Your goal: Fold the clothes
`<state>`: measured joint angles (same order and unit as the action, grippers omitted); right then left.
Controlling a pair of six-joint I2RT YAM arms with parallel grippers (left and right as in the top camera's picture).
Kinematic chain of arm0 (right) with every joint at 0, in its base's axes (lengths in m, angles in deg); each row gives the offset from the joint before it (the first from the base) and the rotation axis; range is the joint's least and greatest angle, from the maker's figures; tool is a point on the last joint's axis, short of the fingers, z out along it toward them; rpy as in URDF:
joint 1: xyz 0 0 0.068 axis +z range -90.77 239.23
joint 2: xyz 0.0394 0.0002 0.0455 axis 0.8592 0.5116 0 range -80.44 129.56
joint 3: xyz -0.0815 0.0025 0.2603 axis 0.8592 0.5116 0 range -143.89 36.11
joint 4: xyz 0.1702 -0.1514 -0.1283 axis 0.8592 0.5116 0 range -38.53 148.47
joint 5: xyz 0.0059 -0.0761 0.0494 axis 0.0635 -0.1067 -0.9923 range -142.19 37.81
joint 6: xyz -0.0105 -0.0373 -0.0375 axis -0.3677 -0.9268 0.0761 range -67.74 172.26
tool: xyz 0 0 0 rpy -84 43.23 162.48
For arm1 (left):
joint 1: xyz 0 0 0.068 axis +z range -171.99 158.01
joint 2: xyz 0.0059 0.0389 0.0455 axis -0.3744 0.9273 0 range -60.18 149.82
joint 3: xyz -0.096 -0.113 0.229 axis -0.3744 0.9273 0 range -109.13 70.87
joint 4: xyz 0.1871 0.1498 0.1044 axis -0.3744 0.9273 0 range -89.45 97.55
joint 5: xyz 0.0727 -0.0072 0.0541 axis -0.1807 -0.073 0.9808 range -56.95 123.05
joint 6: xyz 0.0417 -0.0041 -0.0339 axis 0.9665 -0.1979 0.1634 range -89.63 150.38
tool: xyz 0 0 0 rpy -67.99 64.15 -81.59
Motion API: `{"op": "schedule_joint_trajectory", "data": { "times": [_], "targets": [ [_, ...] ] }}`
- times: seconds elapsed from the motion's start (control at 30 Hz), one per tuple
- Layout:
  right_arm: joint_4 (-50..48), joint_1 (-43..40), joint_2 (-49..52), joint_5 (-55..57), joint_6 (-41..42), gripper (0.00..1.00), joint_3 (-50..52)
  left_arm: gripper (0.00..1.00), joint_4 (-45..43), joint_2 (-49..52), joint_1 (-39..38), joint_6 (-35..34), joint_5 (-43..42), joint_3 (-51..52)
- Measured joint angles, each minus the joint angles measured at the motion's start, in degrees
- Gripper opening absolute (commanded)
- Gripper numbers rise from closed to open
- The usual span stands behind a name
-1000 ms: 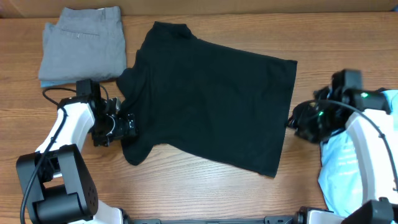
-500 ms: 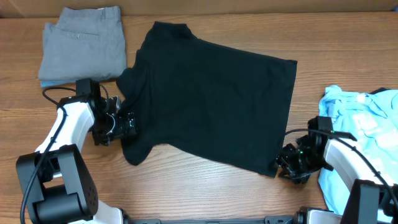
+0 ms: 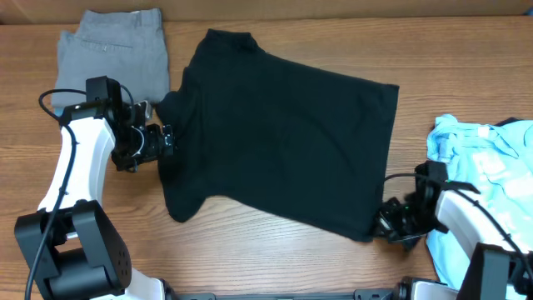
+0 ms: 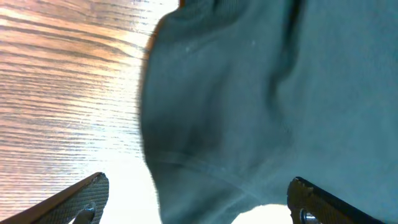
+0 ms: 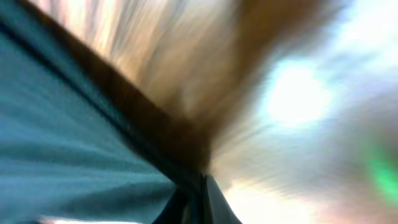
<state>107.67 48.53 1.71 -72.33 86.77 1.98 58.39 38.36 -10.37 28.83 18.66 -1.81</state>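
overhead shows the black short-sleeved cloth shirt [image 3: 283, 142] flat on the wooden bench [image 3: 250, 254], left claw [image 3: 164, 142] spread at its sleeve, right claw [image 3: 384, 223] pressed together at its hem corner, where a thin pinch could slip on lifting.

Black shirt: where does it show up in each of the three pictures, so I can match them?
Overhead: black shirt spread across the middle.
Left wrist: fills the middle and right.
Right wrist: blurred, lower left.
Shared landmark: the wooden table beside the shirt's edge.
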Motion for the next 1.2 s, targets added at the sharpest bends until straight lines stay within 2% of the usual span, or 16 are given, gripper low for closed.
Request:
{"op": "schedule_joint_trajectory", "data": {
  "times": [0.13,0.27,0.5,0.63,0.77,0.97,1.03,1.13,1.17,1.2],
  "targets": [
    [7.06,-4.44,-1.11,8.57,-0.02,0.04,-7.3,0.96,0.87,0.0,0.0,0.02,0.02,-0.11],
    [9.46,-8.72,-2.91,13.9,-0.28,0.04,-13.07,0.97,1.33,0.0,0.0,0.02,0.02,-0.11],
    [10.19,-9.55,-3.23,16.72,-1.51,0.04,-13.68,0.96,-0.37,0.0,-1.11,0.02,0.04,0.0],
    [10.23,-9.55,-3.23,17.05,-1.68,0.04,-13.68,1.0,-8.72,0.04,-2.43,0.02,0.02,1.99],
    [9.29,-9.55,-3.23,16.52,-3.56,0.04,-13.68,0.99,-22.91,0.31,-3.39,0.04,0.0,6.19],
    [8.28,-9.55,-3.23,15.19,-5.68,0.04,-13.68,0.94,-32.15,4.2,-5.35,0.31,-1.16,8.11],
    [8.33,-9.55,-3.23,14.99,-6.03,0.04,-13.68,0.89,-34.51,6.56,-6.73,0.46,-2.47,8.22],
    [8.33,-9.55,-3.23,14.84,-6.25,0.04,-13.68,0.72,-36.11,9.4,-8.39,0.57,-3.08,8.37],
    [8.35,-9.55,-3.23,14.73,-6.32,0.04,-13.68,0.61,-36.28,10.03,-8.72,0.74,-3.13,8.48],
    [8.33,-9.55,-3.23,14.62,-6.45,0.04,-13.68,0.41,-36.24,10.6,-9.05,0.55,-3.02,8.57]
  ]
}}
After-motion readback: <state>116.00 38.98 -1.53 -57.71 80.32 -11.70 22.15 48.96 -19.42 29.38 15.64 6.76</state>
